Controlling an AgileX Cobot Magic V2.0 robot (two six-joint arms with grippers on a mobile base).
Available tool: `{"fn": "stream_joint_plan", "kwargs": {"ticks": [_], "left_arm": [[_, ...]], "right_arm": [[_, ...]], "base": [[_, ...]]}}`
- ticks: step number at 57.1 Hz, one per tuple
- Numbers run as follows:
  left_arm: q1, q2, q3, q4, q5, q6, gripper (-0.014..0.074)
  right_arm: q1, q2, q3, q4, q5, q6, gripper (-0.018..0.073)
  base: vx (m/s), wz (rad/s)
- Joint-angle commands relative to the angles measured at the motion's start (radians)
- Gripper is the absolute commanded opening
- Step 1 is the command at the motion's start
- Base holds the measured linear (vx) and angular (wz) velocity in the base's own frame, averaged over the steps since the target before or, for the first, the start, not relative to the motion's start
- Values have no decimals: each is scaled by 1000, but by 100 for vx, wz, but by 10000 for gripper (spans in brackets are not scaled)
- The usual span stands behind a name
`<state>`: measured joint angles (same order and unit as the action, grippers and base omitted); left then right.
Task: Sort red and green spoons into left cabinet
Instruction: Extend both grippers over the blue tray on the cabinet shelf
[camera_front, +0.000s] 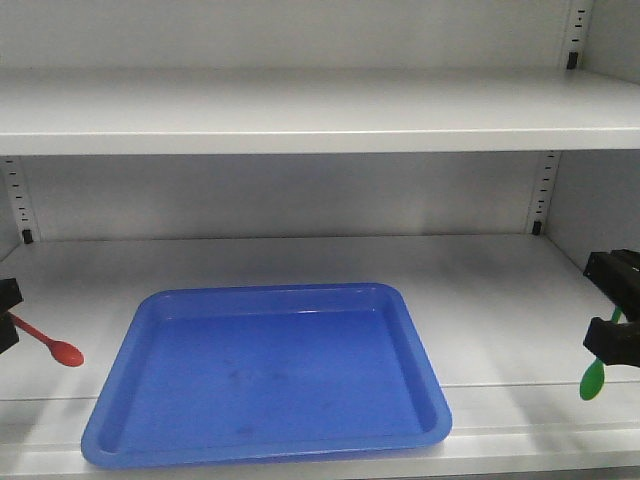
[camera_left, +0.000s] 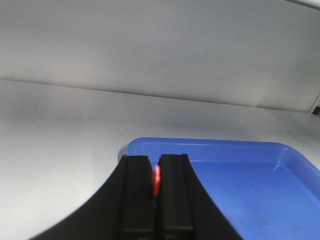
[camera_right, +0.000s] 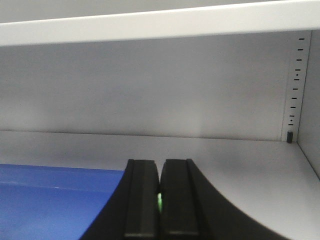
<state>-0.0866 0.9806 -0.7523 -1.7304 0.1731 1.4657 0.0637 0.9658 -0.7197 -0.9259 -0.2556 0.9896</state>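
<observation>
Left gripper: jaws pinched shut on the red spoon by its handle, bowl pointing at the tray's left rim.
Right gripper: jaws clamped on the green spoon, bowl hanging down, right of the tray.
Blue tray: on the left cabinet lower shelf, between your 2 grippers.
Why: you hold both by the handle ends, likely so the bowls lead in over the tray for release.

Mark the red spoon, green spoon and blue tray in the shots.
red spoon (camera_front: 66, 352): front-facing view, on its oval bowl.
green spoon (camera_front: 593, 380): front-facing view, on its bowl, below the gripper.
blue tray (camera_front: 415, 350): front-facing view, on its right side wall.
</observation>
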Motion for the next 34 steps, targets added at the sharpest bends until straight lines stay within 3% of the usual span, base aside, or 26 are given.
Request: {"fn": "stream_joint_plan", "kwargs": {"ticks": [1, 34], "left_arm": [[-4, -13, -28, -70, 21, 0, 0], [-4, -13, -31, -70, 18, 0, 0]], "right_arm": [[-2, -13, -30, 9, -44, 2, -9], [-2, -13, -30, 9, -45, 2, -9]], "base": [[3, -2], [0, 0]]}}
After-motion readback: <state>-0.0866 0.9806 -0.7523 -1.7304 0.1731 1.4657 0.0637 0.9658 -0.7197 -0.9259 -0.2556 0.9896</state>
